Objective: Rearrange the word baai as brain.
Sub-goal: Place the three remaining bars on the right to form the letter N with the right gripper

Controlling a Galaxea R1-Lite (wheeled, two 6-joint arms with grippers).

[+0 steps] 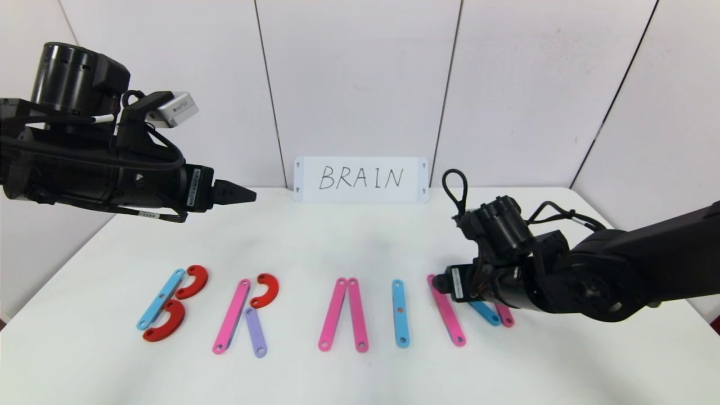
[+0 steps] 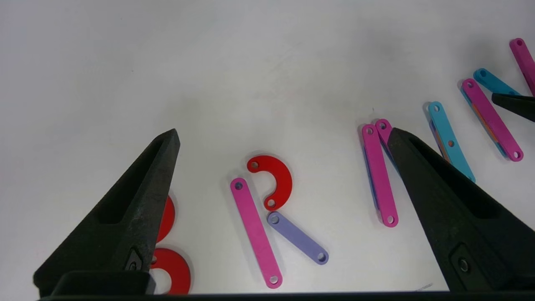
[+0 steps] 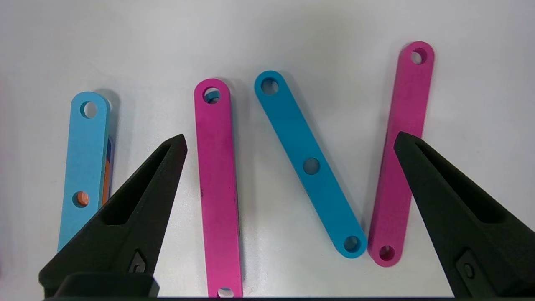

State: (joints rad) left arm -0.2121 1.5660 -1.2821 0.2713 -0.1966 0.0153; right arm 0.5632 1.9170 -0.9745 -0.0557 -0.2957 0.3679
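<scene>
Hands: our right hand (image 3: 288,154) hangs wide open, empty, over the N's blue strip (image 3: 309,165); we should lift straight up.

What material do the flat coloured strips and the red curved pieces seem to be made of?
Flat pink strip and blue strip: probably matte moulded plastic, with uniform colour, rounded ends and clean round holes. Red half-ring curve: seemingly the same plastic, equally flat and dull, without gloss.

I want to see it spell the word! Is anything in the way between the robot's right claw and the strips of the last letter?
Nothing visible. The right gripper hangs open right above the N's three strips: pink strip, blue strip and second pink strip. Only bare table shows around them. The left gripper is parked high, far off.
</scene>
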